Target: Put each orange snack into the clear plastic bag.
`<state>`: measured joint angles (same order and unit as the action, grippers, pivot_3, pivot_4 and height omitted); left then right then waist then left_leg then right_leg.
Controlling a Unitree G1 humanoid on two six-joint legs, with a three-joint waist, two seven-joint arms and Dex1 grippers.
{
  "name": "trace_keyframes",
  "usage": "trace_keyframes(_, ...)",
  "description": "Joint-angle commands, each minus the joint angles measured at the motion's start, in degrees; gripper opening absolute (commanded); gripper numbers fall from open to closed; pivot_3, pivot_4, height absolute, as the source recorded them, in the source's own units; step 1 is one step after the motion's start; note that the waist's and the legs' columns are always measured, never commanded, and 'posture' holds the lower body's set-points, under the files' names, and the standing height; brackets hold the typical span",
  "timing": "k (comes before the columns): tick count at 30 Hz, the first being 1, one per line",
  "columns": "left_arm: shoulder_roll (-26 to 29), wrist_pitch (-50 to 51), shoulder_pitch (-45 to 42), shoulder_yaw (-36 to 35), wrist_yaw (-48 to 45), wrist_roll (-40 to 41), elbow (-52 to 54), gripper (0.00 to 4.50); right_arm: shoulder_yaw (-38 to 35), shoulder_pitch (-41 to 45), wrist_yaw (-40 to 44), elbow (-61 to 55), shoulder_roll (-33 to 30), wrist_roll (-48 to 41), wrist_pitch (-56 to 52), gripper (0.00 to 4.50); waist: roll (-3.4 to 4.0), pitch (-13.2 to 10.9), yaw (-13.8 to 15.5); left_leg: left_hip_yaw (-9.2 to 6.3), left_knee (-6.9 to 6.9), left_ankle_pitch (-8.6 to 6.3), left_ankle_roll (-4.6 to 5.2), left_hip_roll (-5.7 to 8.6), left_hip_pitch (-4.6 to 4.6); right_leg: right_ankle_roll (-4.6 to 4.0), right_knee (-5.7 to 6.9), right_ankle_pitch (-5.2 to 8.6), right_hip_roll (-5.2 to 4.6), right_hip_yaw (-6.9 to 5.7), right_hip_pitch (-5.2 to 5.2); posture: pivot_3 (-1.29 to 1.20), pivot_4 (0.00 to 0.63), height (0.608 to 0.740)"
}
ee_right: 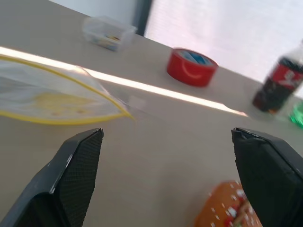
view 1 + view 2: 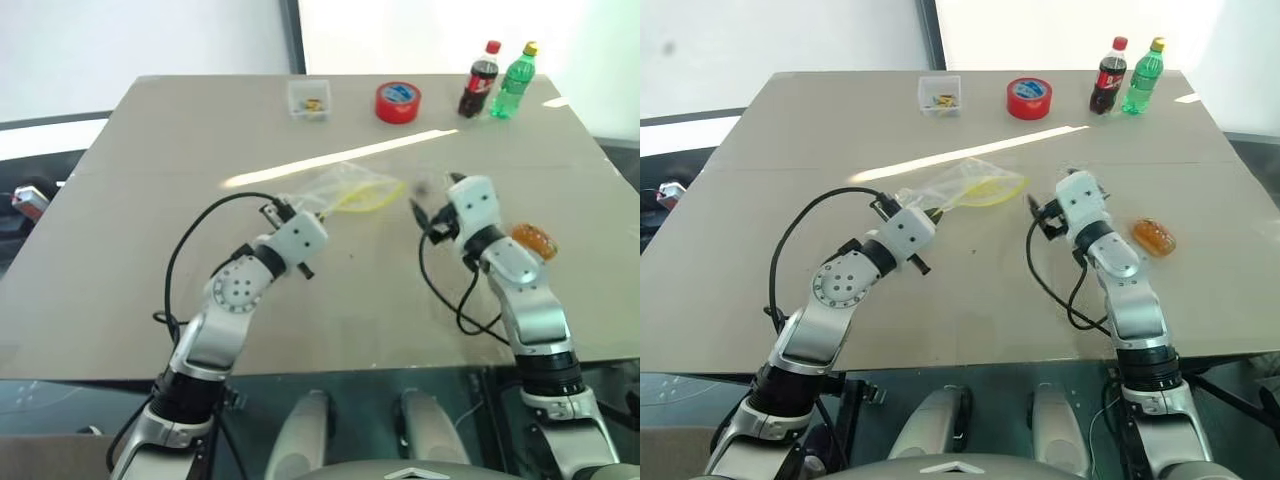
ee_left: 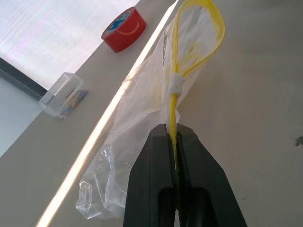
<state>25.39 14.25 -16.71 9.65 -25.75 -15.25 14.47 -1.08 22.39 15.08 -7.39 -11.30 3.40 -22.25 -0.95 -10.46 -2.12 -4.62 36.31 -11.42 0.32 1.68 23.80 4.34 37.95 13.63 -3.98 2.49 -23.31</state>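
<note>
The clear plastic bag lies crinkled at the table's middle, its yellow-edged mouth standing open in a loop. My left gripper is shut on the yellow seal strip at the bag's near left end. One orange snack, oval and glossy, rests on the table right of my right wrist, and another shows low between the fingers. My right gripper is open and empty, a short way right of the bag's mouth. A faint yellow patch shows inside the bag; I cannot tell what it is.
Along the far edge stand a small clear box, a red tape roll, a cola bottle and a green bottle. The table is a bare tan surface around the arms.
</note>
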Motion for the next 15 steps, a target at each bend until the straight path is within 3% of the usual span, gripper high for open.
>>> trace_keyframes(1,-0.3,-0.7,-1.3,0.1,0.5,-0.4,0.4,0.00,-3.8,2.8,-7.7,3.0,3.0,-0.2,-4.1,4.44,0.01,0.0,-0.1,-0.01,0.00,0.00,0.00,0.00,0.00,0.00,0.00,0.00,0.00,-0.01,0.00,0.00,0.150,0.740)
trace_keyframes(6,-0.5,-1.0,-2.0,-0.1,0.1,0.0,0.4,0.00,-7.4,6.5,-14.1,10.5,5.1,-1.1,-5.6,4.44,0.01,0.0,-0.1,0.06,-0.01,0.00,0.00,0.00,-0.01,0.00,0.00,0.00,0.01,0.00,-0.01,0.00,0.150,0.740)
trace_keyframes(15,-0.6,-0.7,-1.6,-0.3,0.2,0.0,0.7,0.00,-7.8,9.5,-14.4,14.7,5.9,-4.3,-6.8,4.44,0.01,0.0,-0.2,0.21,-0.03,0.00,0.00,0.00,0.00,0.00,0.00,0.00,0.02,0.00,-0.01,0.00,0.150,0.740)
